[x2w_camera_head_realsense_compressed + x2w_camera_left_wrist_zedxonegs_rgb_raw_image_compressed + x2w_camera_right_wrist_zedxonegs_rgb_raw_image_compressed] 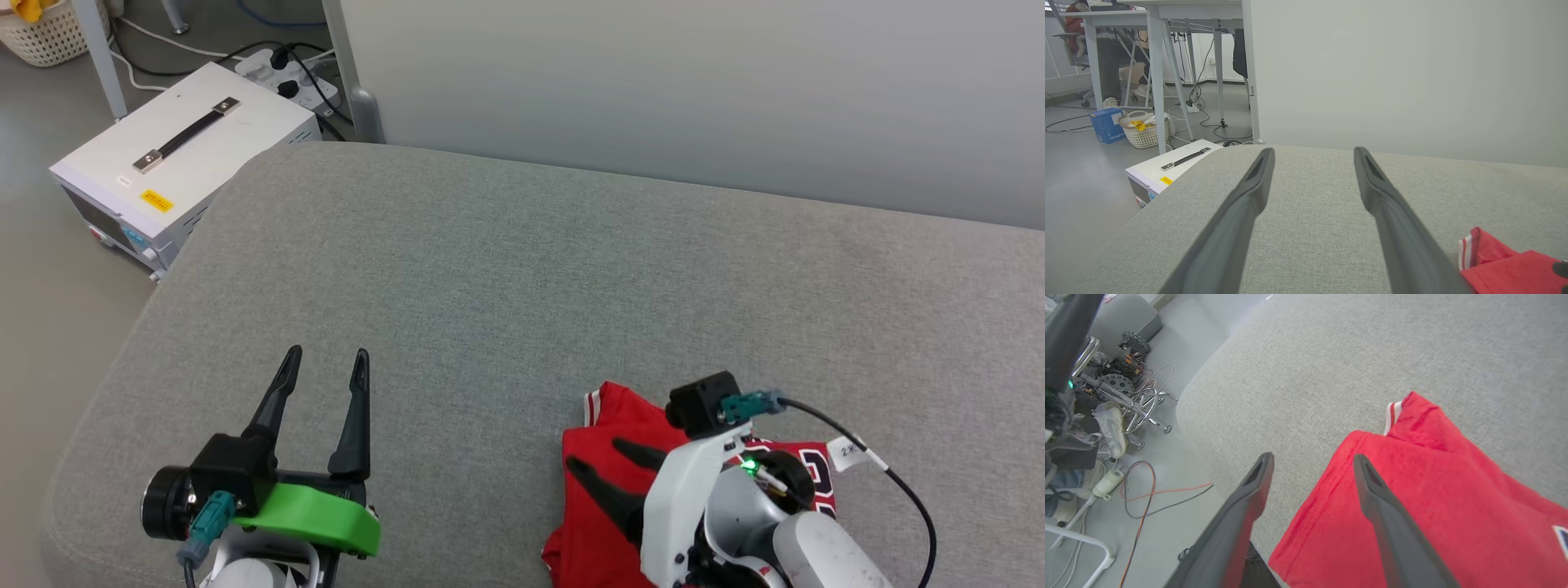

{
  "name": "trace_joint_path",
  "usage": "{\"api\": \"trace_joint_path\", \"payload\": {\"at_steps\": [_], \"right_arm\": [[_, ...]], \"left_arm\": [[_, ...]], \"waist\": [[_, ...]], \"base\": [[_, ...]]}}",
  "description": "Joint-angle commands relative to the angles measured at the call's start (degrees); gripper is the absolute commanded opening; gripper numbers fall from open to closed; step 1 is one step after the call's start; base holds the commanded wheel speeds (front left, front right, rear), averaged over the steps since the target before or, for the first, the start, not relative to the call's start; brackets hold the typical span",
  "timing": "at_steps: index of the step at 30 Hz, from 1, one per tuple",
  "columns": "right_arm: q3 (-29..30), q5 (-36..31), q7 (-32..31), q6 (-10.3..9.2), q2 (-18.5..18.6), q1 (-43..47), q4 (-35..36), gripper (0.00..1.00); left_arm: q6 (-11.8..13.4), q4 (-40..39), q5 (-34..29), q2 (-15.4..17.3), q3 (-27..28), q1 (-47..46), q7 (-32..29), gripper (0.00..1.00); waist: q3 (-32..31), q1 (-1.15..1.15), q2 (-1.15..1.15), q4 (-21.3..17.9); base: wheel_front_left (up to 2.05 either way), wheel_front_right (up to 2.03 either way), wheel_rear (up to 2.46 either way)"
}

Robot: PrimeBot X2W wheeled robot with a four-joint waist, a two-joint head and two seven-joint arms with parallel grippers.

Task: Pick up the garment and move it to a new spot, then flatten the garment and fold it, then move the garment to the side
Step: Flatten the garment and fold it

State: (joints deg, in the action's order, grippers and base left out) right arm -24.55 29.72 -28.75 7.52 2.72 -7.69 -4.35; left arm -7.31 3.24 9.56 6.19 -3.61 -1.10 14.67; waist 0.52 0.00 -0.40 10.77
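Note:
The garment (pixel 627 415), red with a strip of red-and-white trim at one corner, lies in a compact bundle near the front right of the grey cushion (pixel 506 269). Black lettering shows at its right end. My right gripper (pixel 594 454) hovers open over its left edge. In the right wrist view that gripper (pixel 1313 458) has one finger above the red cloth (pixel 1433 498) and the other above bare cushion, with nothing held. My left gripper (pixel 327 353) stands open and empty over the front left of the cushion. In the left wrist view, the left gripper (pixel 1314 151) has the garment (pixel 1506 269) at lower right.
A white equipment box (pixel 175 155) with a black handle sits on the floor off the cushion's far left corner, next to a power strip (pixel 286 73) and a white basket (pixel 45 33). A pale wall panel (pixel 694 90) backs the cushion. Cables lie on the floor (pixel 1147 498).

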Motion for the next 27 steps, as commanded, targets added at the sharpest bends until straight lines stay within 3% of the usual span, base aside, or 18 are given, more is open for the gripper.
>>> {"api": "trace_joint_path", "payload": {"at_steps": [1,4,8,13,19,23,27], "right_arm": [[1.1,-1.7,0.8,-0.03,0.2,-1.8,0.4,1.0],[2.4,-6.2,2.2,-0.03,1.0,-3.8,1.1,1.0],[2.1,-11.8,7.2,-0.03,6.6,-7.5,2.2,1.0],[6.7,-17.3,14.3,-0.03,12.6,-10.2,1.3,1.0],[13.7,-21.6,21.2,-0.03,17.1,-9.0,2.9,1.0],[19.2,-22.6,24.9,-0.03,17.2,-5.6,5.0,1.0],[25.4,-23.2,28.6,-0.03,14.9,-0.9,8.0,1.0]], "left_arm": [[-0.2,0.0,0.0,0.0,-0.1,-0.1,0.3,1.0],[-0.2,-0.1,0.0,-0.1,-0.3,0.0,0.3,1.0],[-0.2,-0.3,0.0,-0.2,-0.3,0.0,0.3,1.0],[-0.2,-0.7,0.0,-0.4,-0.5,-0.1,0.3,1.0],[-0.2,-1.0,0.1,-0.7,-1.1,-0.2,0.3,1.0],[-0.2,-1.2,0.1,-0.9,-1.3,0.0,0.3,1.0],[-0.2,-1.4,0.1,-1.0,-1.8,0.2,0.3,1.0]], "waist": [[-0.1,0.0,0.4,-0.4],[-0.2,0.0,0.4,-1.1],[-0.3,0.0,0.4,-2.4],[0.1,0.0,0.4,-4.2],[0.7,0.0,0.4,-5.7],[0.9,0.0,0.4,-6.4],[1.1,0.0,0.4,-6.7]], "base": [[0.0,0.0,0.0],[0.0,0.0,0.0],[0.0,0.0,0.0],[0.0,0.0,0.0],[0.0,0.0,0.0],[0.0,0.0,0.0],[0.0,0.0,0.0]]}}
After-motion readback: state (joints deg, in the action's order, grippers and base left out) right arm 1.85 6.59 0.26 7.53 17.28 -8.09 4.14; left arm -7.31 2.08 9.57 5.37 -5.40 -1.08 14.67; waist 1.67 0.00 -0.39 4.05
